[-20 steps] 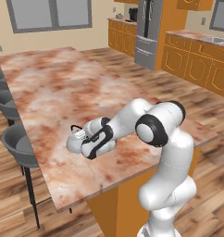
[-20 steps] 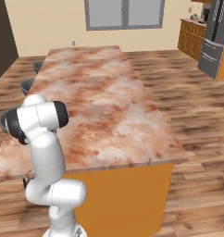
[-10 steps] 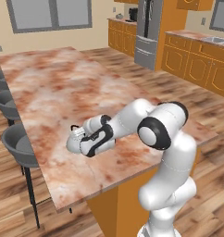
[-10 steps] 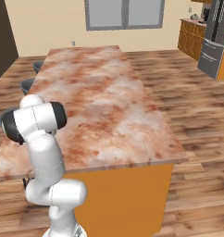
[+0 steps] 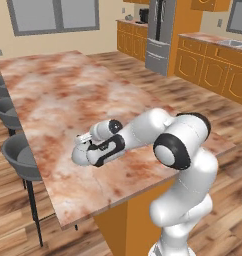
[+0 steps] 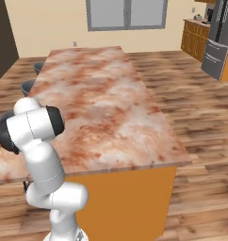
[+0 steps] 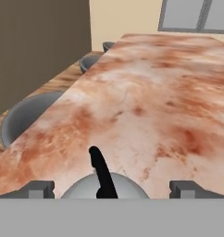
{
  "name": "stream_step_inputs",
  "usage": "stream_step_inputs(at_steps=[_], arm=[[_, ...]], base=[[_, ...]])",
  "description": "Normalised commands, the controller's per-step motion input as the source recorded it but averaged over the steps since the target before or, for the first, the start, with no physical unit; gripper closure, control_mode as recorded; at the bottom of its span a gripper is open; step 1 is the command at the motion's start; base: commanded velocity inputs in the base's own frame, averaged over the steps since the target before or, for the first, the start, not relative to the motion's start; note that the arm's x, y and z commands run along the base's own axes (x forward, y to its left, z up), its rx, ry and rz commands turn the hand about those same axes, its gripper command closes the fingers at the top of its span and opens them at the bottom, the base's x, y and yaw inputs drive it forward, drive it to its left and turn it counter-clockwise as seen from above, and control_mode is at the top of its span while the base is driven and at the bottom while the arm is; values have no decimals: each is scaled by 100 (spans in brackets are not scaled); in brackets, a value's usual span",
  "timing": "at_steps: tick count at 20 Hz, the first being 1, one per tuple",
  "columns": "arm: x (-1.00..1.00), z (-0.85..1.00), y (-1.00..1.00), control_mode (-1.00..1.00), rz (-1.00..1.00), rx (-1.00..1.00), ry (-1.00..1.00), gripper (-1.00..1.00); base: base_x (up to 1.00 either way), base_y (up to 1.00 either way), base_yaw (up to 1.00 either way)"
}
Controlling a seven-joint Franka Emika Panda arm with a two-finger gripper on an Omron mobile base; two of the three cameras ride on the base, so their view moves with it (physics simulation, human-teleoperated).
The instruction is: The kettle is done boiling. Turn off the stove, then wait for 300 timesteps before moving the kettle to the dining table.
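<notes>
Hand (image 7: 112, 189) just spread wide, fingers either side of the kettle (image 7: 102, 187), bottom centre. Kettle's sitting on the surface (image 7: 169, 92), so basically done

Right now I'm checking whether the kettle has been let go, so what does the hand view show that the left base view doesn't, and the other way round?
Hand view alone: the kettle dome with its black handle standing free between the two wide-apart fingertips of the gripper, neither pad visibly touching it.

Left base view alone: the arm stretched low over the table, plus the refrigerator and cabinets behind.

Both: the dining table and grey stools along its edge.
</notes>
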Motion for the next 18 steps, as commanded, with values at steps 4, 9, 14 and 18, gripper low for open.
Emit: stream_step_inputs(at_steps=[4, 9, 14, 18], arm=[[-16, 39, -27, -100, 0, 2, 0, -100], [-26, 41, -31, -100, 0, 4, 0, -100], [-30, 45, -37, -100, 0, 7, 0, -100], [-30, 49, -37, -100, 0, 6, 0, -100]], base=[[0, 0, 0], [0, 0, 0], [0, 0, 0], [0, 0, 0]])
